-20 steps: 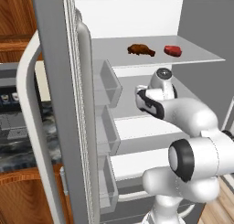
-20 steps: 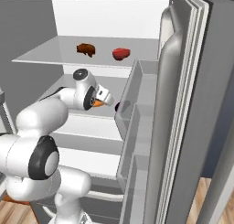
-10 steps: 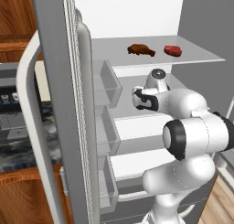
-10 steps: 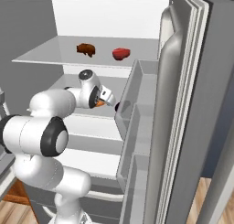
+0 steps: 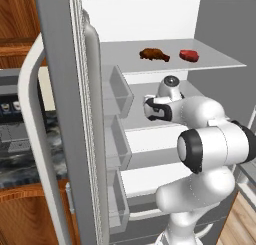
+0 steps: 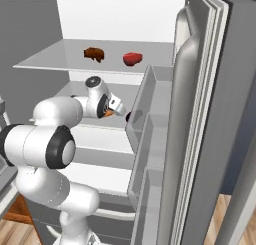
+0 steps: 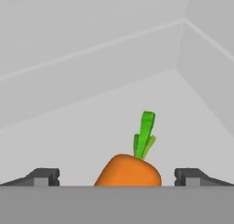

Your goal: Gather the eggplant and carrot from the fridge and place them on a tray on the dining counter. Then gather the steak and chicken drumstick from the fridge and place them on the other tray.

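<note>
The fridge (image 5: 65,114) stands open, and my arm reaches onto its middle shelf. In the hand view the orange carrot (image 7: 129,170) with its green tip lies on the grey shelf floor, low between my two fingertips (image 7: 43,176). My gripper (image 7: 117,178) is open around it, and neither pad touches it. From the right base view a bit of the carrot (image 6: 107,113) shows under my hand (image 6: 111,107). On the top shelf lie the chicken drumstick (image 5: 154,54) and the red steak (image 5: 189,55). A small dark shape (image 6: 128,117) right of the hand may be the eggplant.
The open door (image 6: 210,114) with its clear door bins (image 6: 150,109) stands close on the right of my arm. The other door (image 5: 92,139), also with bins, flanks it on the left. The shelf's back wall (image 7: 91,72) lies well behind the carrot.
My arm has folded in closer and the hand has pushed deeper onto the middle shelf toward the carrot. The jaws have stayed open.
</note>
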